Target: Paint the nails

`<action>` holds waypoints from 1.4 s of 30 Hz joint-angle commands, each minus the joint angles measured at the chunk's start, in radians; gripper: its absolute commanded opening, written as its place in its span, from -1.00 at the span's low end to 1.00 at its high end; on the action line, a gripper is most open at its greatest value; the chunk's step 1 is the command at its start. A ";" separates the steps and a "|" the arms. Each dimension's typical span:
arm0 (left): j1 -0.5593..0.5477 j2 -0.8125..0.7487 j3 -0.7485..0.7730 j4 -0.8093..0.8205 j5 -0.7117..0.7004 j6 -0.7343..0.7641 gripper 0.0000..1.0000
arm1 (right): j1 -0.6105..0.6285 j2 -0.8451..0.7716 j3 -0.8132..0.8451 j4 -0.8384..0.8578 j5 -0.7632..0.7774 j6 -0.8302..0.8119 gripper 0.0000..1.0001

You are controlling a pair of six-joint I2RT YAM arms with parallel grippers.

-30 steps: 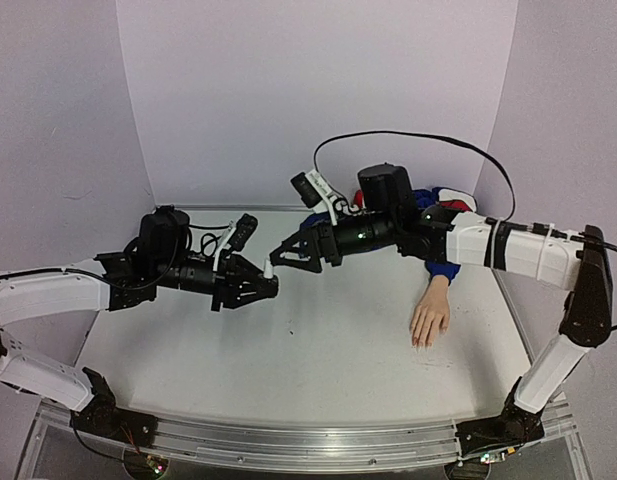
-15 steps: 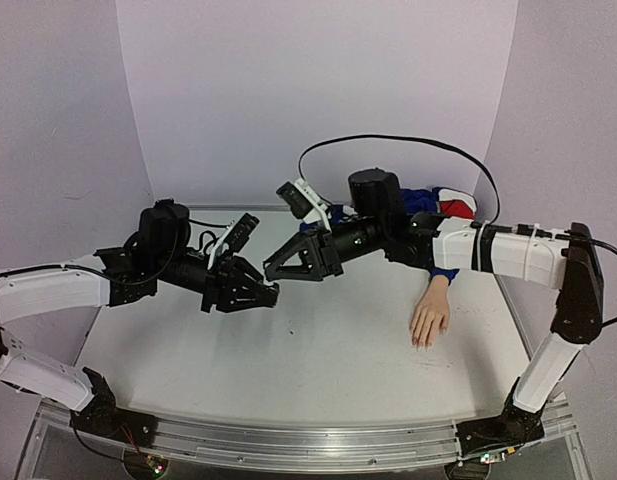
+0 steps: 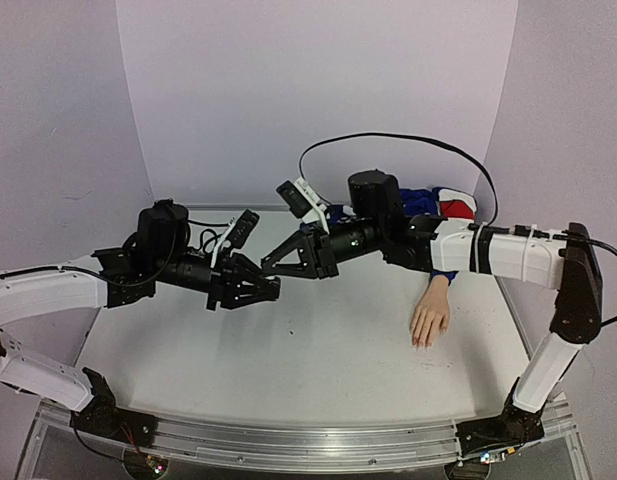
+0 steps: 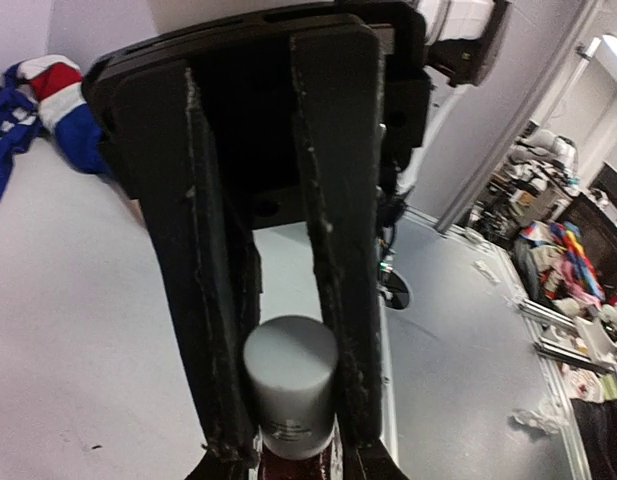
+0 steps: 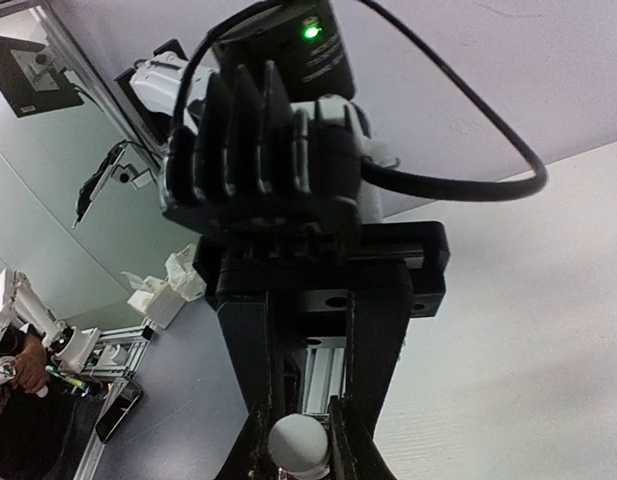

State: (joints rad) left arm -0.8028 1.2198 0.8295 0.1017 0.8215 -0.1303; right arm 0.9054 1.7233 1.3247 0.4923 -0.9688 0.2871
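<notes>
Two grippers met in mid-air above the surface (image 3: 318, 370). The left gripper (image 3: 266, 291) was clamped on the one small dark nail-polish bottle (image 4: 293, 465). Its fingers pressed both sides of the bottle below its pale cap (image 4: 290, 385). The right gripper (image 3: 272, 267) was closed on that same single cap, which showed as a white knob between its fingertips in the right wrist view. Well apart, at the right of the surface, lay the one mannequin hand (image 3: 429, 322), palm down, fingers pointing toward the near edge. Its nails (image 3: 420, 343) were too small to count from above. A blue sleeve (image 3: 443, 270) ran back from the wrist to a heap of blue, red and white cloth (image 3: 443, 203). A second earlier the right gripper had gaped wide beside the cap; the left had not loosened, and the hand had not moved.
</notes>
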 commanded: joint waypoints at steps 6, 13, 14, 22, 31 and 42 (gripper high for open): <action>0.010 0.000 0.031 0.053 -0.935 0.066 -1.00 | 0.077 -0.049 -0.042 -0.058 0.710 0.108 -1.00; 0.008 0.170 0.146 0.058 -1.098 0.046 -1.00 | 0.261 0.074 0.135 -0.284 1.426 0.248 -1.00; 0.008 0.180 0.147 0.059 -1.075 0.038 -1.00 | 0.261 0.080 0.141 -0.285 1.400 0.251 -1.00; 0.008 0.132 0.046 0.055 -0.762 0.072 -1.00 | 0.106 -0.065 0.032 -0.188 0.915 0.143 -0.49; 0.007 0.016 -0.027 0.058 -0.122 0.083 -1.00 | -0.004 -0.126 -0.031 -0.094 0.128 -0.040 0.43; 0.008 0.046 0.050 0.055 0.245 0.050 -1.00 | -0.010 -0.053 0.003 -0.037 -0.096 -0.020 0.07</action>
State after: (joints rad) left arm -0.7940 1.2621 0.8066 0.1097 0.9058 -0.0628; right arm 0.8955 1.6615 1.2938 0.3698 -0.9314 0.2588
